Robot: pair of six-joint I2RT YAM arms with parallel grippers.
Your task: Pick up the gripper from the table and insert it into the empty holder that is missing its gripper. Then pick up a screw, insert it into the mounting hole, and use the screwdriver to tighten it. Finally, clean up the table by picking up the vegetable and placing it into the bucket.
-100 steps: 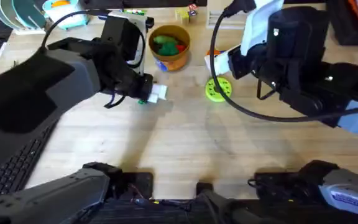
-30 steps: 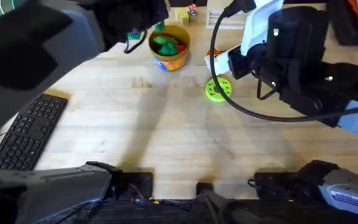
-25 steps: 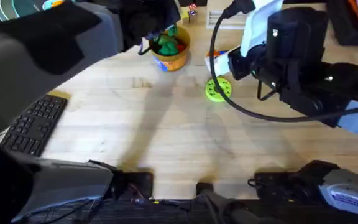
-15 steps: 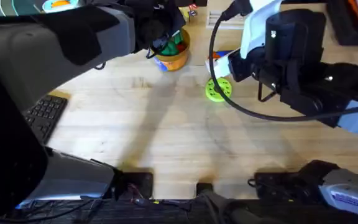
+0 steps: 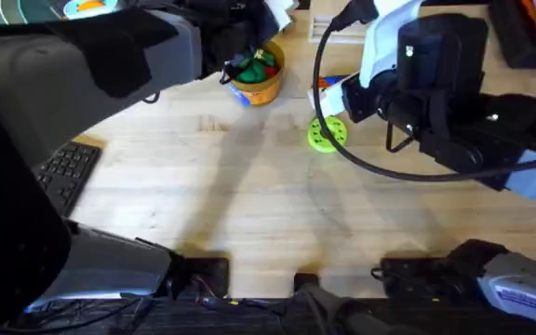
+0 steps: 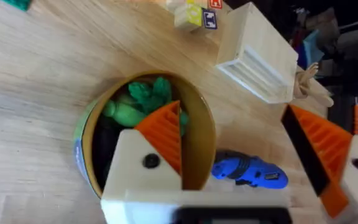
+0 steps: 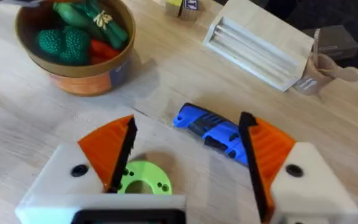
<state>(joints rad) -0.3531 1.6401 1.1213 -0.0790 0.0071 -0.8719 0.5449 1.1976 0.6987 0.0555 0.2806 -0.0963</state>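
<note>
Vegetable (image 7: 98,17): we are judging it light, soft, already lying in the bucket (image 7: 73,78); both grippers (image 6: 247,180) (image 7: 188,162) gaping wide, empty.

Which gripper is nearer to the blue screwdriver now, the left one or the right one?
Right. The right gripper hangs open directly beside the screwdriver, over the green ring. The left gripper is open above the bucket, the screwdriver lying beyond it.
</note>
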